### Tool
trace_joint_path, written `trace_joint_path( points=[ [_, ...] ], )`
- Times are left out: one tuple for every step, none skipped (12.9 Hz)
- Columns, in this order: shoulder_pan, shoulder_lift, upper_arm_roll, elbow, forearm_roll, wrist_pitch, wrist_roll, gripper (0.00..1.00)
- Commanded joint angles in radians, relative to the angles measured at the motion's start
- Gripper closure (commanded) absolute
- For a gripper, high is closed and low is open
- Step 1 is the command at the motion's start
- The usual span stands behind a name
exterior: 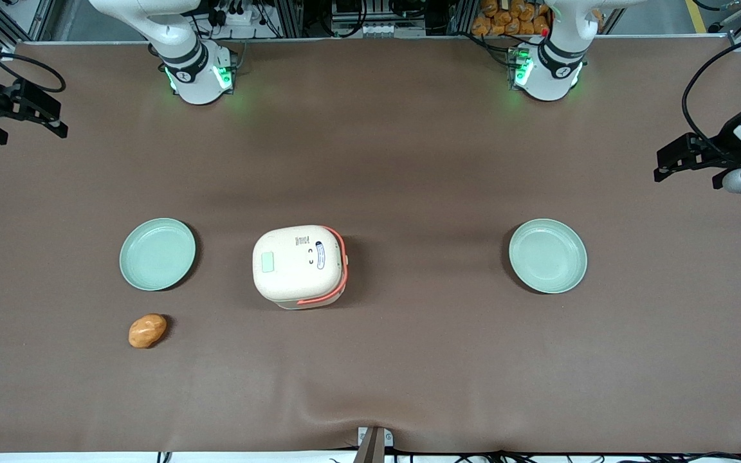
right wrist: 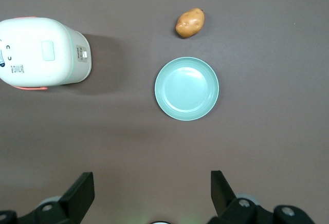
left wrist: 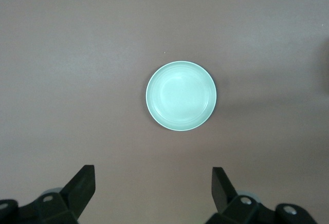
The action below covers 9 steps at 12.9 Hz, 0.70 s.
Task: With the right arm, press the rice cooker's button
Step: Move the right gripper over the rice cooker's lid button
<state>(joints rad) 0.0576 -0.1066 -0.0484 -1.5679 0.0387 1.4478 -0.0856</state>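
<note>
The rice cooker (exterior: 296, 265) stands in the middle of the table with its cream-beige lid shut, an orange-red handle band round it and a pale green square on the lid. It also shows in the right wrist view (right wrist: 43, 52). My right gripper (exterior: 26, 130) hangs at the working arm's end of the table, farther from the front camera than the cooker and well apart from it. In the right wrist view the gripper (right wrist: 151, 183) is open and empty, high above the brown table.
A pale green plate (exterior: 157, 253) lies beside the cooker toward the working arm's end and shows in the right wrist view (right wrist: 186, 88). A potato (exterior: 147, 330) lies nearer the front camera than that plate. A second plate (exterior: 547, 255) lies toward the parked arm's end.
</note>
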Motion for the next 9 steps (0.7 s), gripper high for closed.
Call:
trace_joint_path(
  points=[
    [0.018, 0.013, -0.024, 0.026, 0.020, -0.023, -0.028, 0.00],
    [0.011, 0.016, -0.024, 0.028, 0.021, -0.021, -0.051, 0.00],
    [0.014, 0.033, -0.022, 0.041, 0.017, -0.018, -0.052, 0.00],
    [0.014, 0.053, -0.022, 0.069, 0.018, -0.020, -0.051, 0.00],
    [0.014, 0.059, -0.024, 0.075, 0.020, -0.021, -0.052, 0.00],
    [0.014, 0.061, -0.024, 0.074, 0.024, -0.021, -0.052, 0.00],
    [0.014, 0.062, -0.024, 0.068, 0.024, -0.023, -0.054, 0.00],
    [0.014, 0.065, -0.019, 0.066, 0.024, -0.024, -0.054, 0.00],
    [0.016, 0.079, -0.013, 0.066, 0.026, -0.021, -0.055, 0.00]
  ],
)
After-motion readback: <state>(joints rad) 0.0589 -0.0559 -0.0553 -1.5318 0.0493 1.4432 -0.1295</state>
